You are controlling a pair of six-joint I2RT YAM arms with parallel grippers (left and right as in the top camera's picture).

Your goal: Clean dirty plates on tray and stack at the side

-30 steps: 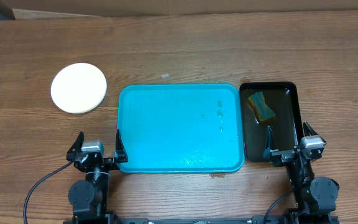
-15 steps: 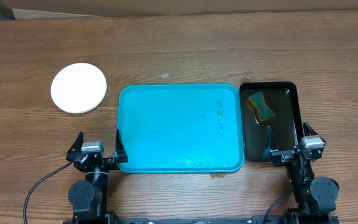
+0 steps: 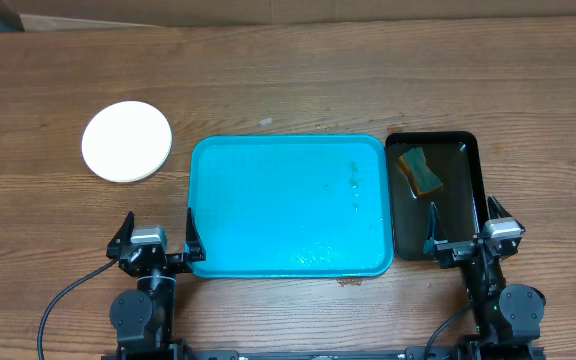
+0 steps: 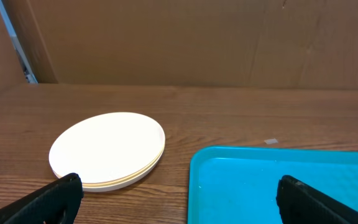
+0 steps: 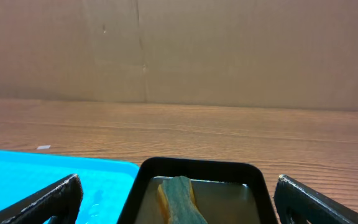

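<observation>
The plates (image 3: 126,141) lie in one stack on the bare wood left of the turquoise tray (image 3: 288,207); the left wrist view shows the stacked plates (image 4: 107,149) white on top with a pale yellow rim between. The tray (image 4: 278,186) holds no plate, only water drops and small marks. My left gripper (image 3: 156,239) stands open at the tray's front left corner, nothing between its fingers. My right gripper (image 3: 462,228) stands open over the front of the black tray, holding nothing.
A narrow black tray (image 3: 468,200) right of the turquoise one holds shallow water and a yellow-green sponge (image 3: 420,170), the sponge (image 5: 179,199) lying ahead of the right fingers. Cardboard walls stand along the table's far edge.
</observation>
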